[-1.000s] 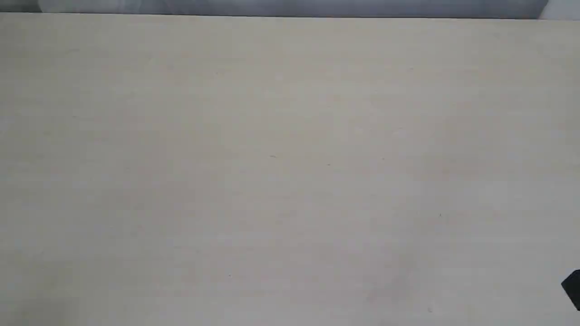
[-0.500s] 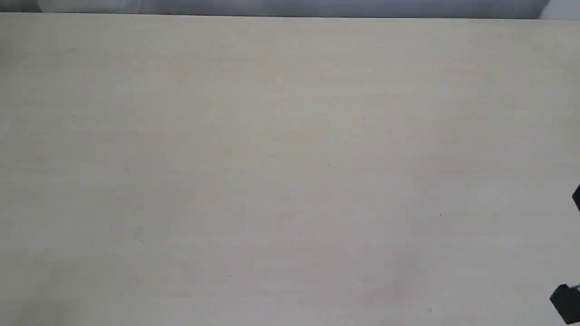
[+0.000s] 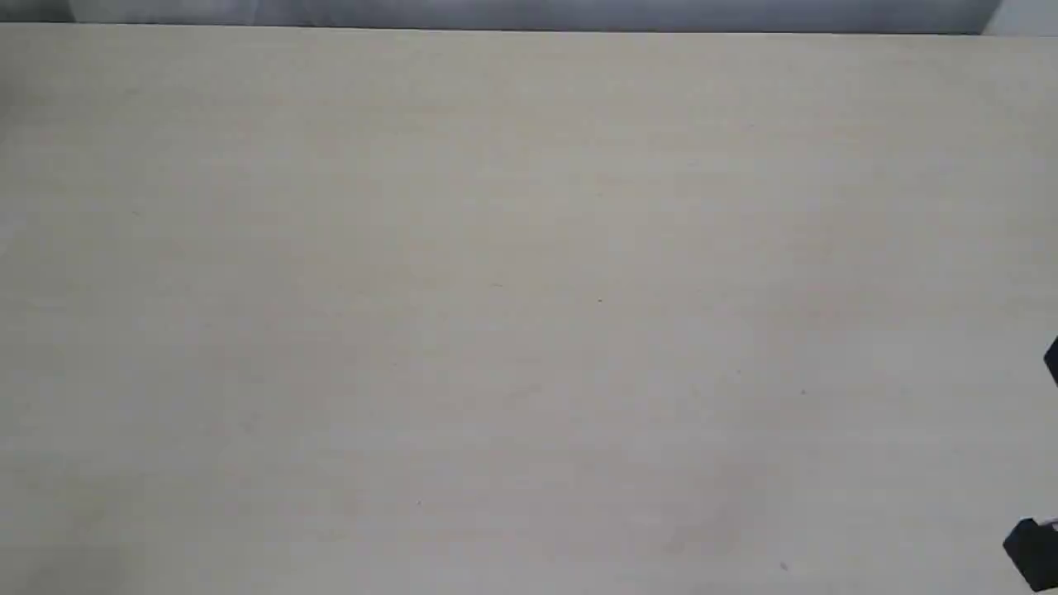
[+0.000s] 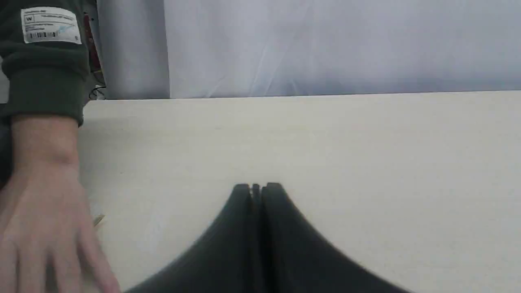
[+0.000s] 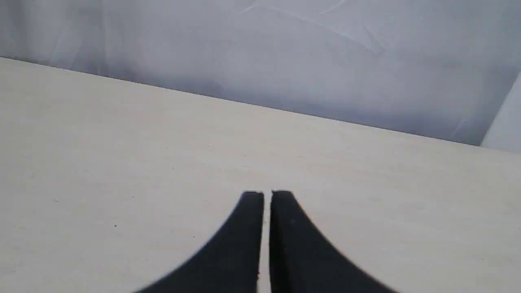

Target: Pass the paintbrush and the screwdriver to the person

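Neither the paintbrush nor the screwdriver shows in any view. In the left wrist view the person's bare hand (image 4: 44, 211) rests palm down on the pale table (image 4: 325, 154), with a dark green sleeve (image 4: 40, 77) above the wrist. A small pale sliver (image 4: 98, 220) peeks out beside that hand; I cannot tell what it is. My left gripper (image 4: 257, 187) is shut and holds nothing, a short way from the hand. Over bare table, my right gripper (image 5: 265, 194) is also shut with nothing in it.
The exterior view is almost all bare table (image 3: 529, 289), with its far edge against a grey backdrop (image 3: 529, 12). Black parts of the right arm (image 3: 1033, 555) poke in at the right border, low down, with another bit (image 3: 1052, 361) higher up.
The black arm part at the right border has shifted slightly left and down, and a second bit has appeared higher on that border. Over the last half second nothing has moved.
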`<control>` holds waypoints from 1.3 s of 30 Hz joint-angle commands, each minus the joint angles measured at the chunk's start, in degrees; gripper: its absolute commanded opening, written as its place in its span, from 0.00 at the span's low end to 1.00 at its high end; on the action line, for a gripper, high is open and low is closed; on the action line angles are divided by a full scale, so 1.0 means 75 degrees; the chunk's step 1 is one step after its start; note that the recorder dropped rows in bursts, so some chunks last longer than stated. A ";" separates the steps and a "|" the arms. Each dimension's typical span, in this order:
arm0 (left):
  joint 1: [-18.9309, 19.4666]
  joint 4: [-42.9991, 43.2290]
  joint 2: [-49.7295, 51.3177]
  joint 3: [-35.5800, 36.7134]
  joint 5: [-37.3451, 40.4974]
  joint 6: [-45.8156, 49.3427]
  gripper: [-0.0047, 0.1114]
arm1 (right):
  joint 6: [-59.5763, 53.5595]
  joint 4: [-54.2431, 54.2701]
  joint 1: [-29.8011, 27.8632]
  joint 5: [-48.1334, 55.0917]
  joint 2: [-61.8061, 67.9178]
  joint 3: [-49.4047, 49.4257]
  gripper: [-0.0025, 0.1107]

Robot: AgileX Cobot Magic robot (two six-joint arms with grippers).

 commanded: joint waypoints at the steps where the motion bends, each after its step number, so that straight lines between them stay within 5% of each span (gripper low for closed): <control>1: -0.0050 -0.0036 -0.0019 0.0015 -0.0075 -0.0015 0.04 | -0.0018 -0.0073 -0.0022 0.0039 -0.0047 0.0023 0.06; 12: -0.0050 -0.0022 -0.0019 0.0015 -0.0075 -0.0015 0.04 | 0.2430 -0.2395 -0.0022 0.0309 -0.0047 0.0023 0.06; 39: -0.0050 -0.0022 -0.0019 0.0015 -0.0097 -0.0015 0.04 | 0.2831 -0.2438 -0.0314 0.0841 -0.0047 0.0023 0.06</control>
